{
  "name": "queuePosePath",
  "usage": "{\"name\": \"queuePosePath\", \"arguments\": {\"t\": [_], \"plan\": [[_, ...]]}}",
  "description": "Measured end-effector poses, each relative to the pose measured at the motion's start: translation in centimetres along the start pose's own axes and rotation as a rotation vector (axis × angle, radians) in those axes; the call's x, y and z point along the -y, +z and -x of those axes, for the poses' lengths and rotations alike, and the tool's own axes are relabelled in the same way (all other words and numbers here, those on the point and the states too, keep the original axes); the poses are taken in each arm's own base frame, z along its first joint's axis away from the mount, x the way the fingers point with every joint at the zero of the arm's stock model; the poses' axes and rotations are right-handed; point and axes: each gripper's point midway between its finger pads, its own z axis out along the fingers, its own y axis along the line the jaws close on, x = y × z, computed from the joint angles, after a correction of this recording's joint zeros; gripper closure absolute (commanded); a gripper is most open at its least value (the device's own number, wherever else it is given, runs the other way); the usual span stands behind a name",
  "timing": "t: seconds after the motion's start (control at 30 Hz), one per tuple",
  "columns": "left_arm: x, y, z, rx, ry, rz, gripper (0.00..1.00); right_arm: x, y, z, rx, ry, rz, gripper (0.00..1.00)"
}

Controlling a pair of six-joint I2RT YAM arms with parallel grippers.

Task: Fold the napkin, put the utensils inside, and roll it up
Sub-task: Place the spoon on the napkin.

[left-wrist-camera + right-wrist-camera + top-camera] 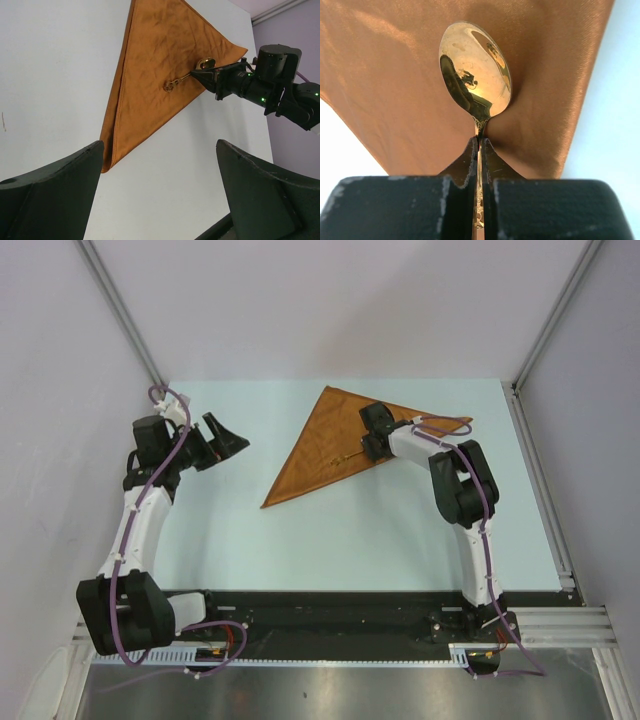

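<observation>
Pinching the spoon (475, 75) by its handle in the right hand (479, 150), over the folded triangular napkin (320, 445), perhaps touching it. Holding the left hand (228, 437) spread wide above the bench (350, 540).

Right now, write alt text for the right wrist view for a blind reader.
The right gripper is shut on the thin handle of a gold spoon, its oval bowl pointing away from the camera. Behind it spreads the rust-orange napkin, with pale table showing at the left and right edges.

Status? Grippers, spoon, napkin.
Left gripper open, clear of napkin. Right gripper shut on spoon handle, bowl over the triangle-folded napkin. No obstruction seen.
</observation>
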Motion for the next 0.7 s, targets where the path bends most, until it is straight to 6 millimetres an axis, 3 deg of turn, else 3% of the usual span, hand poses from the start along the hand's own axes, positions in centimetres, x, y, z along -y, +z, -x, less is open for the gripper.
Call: {"name": "queuePosePath", "arguments": {"t": [0.13, 0.23, 0.53, 0.7], "plan": [[0.0, 0.0, 0.0, 0.000, 0.000, 0.000, 0.01, -0.6, 0.1, -0.2, -0.014, 0.010, 0.023, 0.82], [0.0, 0.0, 0.0, 0.000, 0.000, 0.000, 0.01, -1.2, 0.1, -0.5, -0.031, 0.003, 0.051, 0.56], [-0.1, 0.0, 0.0, 0.002, 0.004, 0.005, 0.01, -2.4, -0.4, -0.9, -0.055, -0.041, 0.119, 0.50], [-0.3, 0.0, 0.1, 0.009, 0.009, 0.020, 0.01, -1.9, -3.9, 0.1, -0.069, -0.116, 0.210, 0.47]]}}
